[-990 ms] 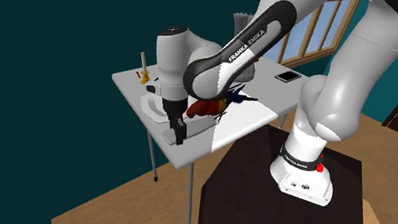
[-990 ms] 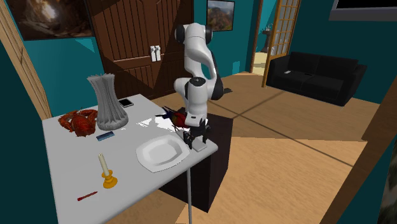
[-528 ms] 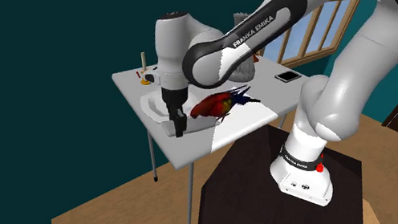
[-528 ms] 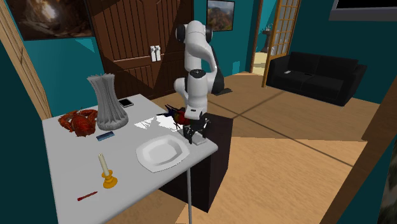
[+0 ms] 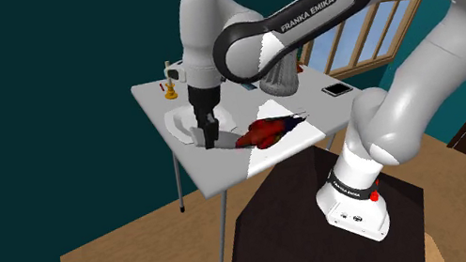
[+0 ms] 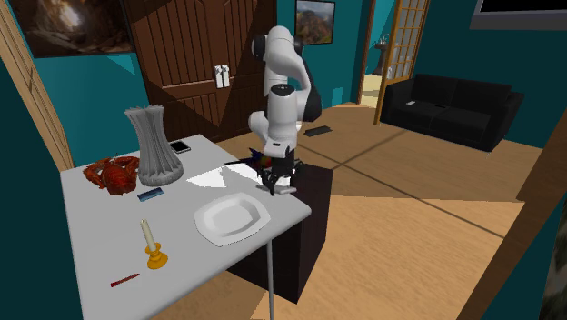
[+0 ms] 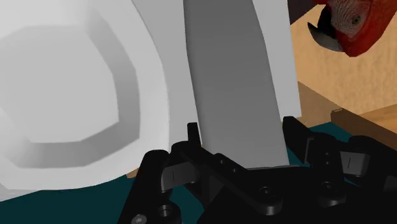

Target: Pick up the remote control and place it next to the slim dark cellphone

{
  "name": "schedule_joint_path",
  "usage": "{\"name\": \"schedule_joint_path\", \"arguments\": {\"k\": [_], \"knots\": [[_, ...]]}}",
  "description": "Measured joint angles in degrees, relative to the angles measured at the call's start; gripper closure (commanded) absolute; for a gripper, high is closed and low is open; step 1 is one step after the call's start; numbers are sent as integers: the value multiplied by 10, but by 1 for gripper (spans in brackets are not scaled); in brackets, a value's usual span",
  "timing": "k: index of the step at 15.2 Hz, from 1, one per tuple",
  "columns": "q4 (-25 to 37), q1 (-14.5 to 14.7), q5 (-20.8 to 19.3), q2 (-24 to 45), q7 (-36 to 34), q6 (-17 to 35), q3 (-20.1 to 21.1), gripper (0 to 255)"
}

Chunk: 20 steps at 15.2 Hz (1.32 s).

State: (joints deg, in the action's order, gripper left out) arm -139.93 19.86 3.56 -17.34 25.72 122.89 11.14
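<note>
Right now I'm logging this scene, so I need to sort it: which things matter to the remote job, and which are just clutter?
In the job: gripper; grey remote clasped in it; slim dark cellphone.

Just lying about: white plate; red parrot; ribbed vase; red lobster; candle; light-rimmed phone.

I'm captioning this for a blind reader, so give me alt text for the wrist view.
A plain grey remote control is clasped between the two black fingers. Beyond it, a white plate lies to one side, and on the other shows the dark-beaked head of a red parrot figure.
</note>
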Motion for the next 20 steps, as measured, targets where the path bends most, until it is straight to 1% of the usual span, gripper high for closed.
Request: {"name": "schedule_joint_path", "arguments": {"k": [1, 3, 7, 8, 9, 12, 14, 16, 20], "knots": [[4, 0, 0, -1, 1, -5, -1, 255], [-16, -4, 1, -28, 16, -12, -11, 255], [-79, -15, -2, -104, 56, -26, -41, 255], [-94, -19, -5, -125, 68, -32, -51, 255], [-111, -25, -9, -135, 81, -26, -61, 255], [-150, -39, -22, -195, 111, -47, -86, 255], [-179, -52, -35, -235, 135, -57, -107, 255], [-196, -66, -48, -266, 155, -72, -124, 255], [-228, -107, -89, -339, 211, -110, -172, 255]]}}
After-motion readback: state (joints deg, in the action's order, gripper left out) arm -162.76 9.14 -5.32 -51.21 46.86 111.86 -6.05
